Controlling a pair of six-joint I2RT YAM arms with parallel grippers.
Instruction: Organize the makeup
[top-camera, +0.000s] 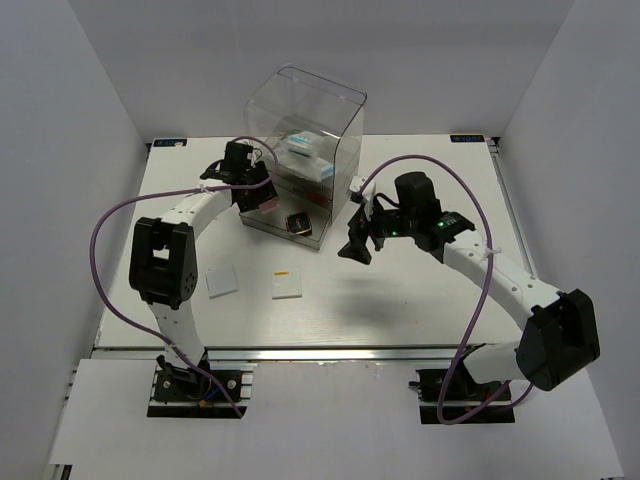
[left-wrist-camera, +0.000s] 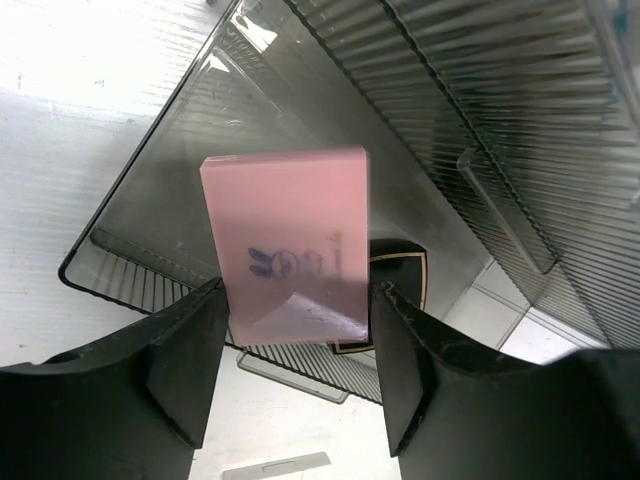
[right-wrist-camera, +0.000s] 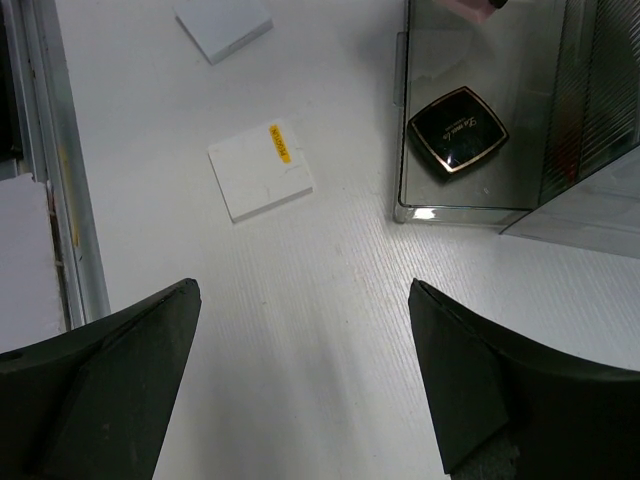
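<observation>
My left gripper (left-wrist-camera: 295, 318) is opening around a pink square pad (left-wrist-camera: 288, 235) over the pulled-out bottom drawer (left-wrist-camera: 130, 265) of the clear drawer box (top-camera: 330, 110). In the top view the left gripper (top-camera: 257, 190) is at the box's left front with the pink pad (top-camera: 268, 202). A black square compact (right-wrist-camera: 457, 130) lies in that drawer (right-wrist-camera: 480, 205); it also shows in the top view (top-camera: 298, 224). Two white pads (top-camera: 222, 281) (top-camera: 287, 285) lie on the table. White blue-printed packets (top-camera: 305, 152) sit higher in the box. My right gripper (right-wrist-camera: 302, 290) is open and empty above the table, right of the drawer (top-camera: 358, 246). No sticks are in view.
The white pad with a yellow label (right-wrist-camera: 260, 168) and the plain one (right-wrist-camera: 222, 25) lie in front of the box. The table's metal front rail (right-wrist-camera: 50, 170) runs along the near edge. White walls enclose the table on three sides.
</observation>
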